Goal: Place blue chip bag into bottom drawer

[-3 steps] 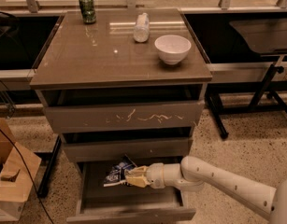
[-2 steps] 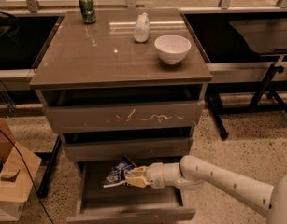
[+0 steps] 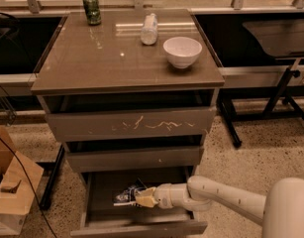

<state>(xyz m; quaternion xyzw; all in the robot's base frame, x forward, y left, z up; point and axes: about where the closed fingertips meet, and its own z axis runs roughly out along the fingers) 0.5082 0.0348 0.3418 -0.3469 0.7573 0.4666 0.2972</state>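
Blue chip bag is hanging from the gripper inside the bottom drawer, roughly over the middle of its grey floor, with one corner poking upward toward the back. In the single camera view, that drawer is standing pulled open beneath the plain middle drawer and the scratched topmost drawer front.

The gripper is sitting low in the open drawer at the bag's right edge, touching or overlapping it, while the white arm is coming in from the right. The gripper is clamped on the bag and has not released it.

That grip is probably the main risk. If the arm is pulling out while the foil is pinched or snagged, the bag is likely coming out with it. The gap under the middle drawer is looking tight, so a steep lift could be knocking the arm against that front. The raised corner could also be catching there if the drawer is closing.

The green can, clear plastic bottle and white bowl are standing on the cabinet top, well apart from the arm.
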